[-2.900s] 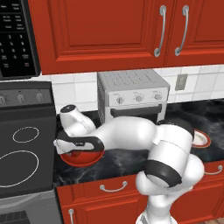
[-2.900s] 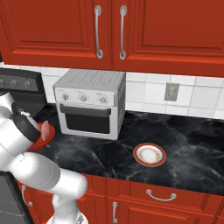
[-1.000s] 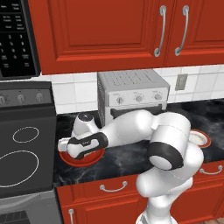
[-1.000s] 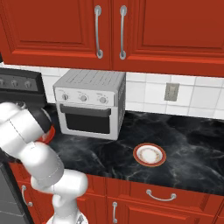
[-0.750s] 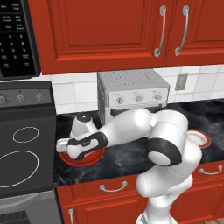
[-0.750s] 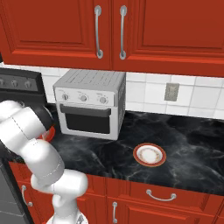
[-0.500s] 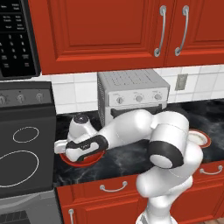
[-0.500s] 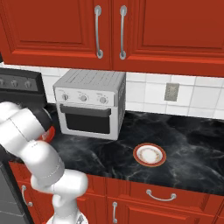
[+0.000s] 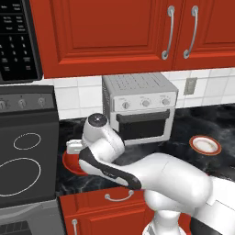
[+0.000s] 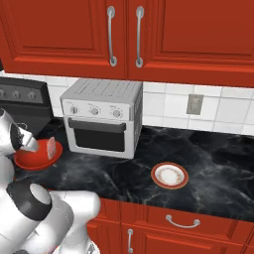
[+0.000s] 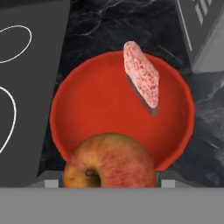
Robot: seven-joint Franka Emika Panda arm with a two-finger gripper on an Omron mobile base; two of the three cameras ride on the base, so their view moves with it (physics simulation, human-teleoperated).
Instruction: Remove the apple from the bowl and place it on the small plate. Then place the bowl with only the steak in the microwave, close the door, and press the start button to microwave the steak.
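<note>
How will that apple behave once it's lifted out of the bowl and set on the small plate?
The apple looks round and smooth, so it may slip between the fingers unless gripped near its widest part. On the small plate, which looks nearly flat, it could roll off. It seems firm, not squashy.

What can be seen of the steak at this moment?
The steak is a thin, pinkish-red mottled slab with a pale edge, looking like raw meat. It stands tilted on its edge inside the glossy red bowl, leaning toward the bowl's far wall, on the toaster-oven side, and casting a dark shadow beneath. In the right base view it shows as a small pink piece sticking up from the bowl. It lies apart from the apple.
</note>
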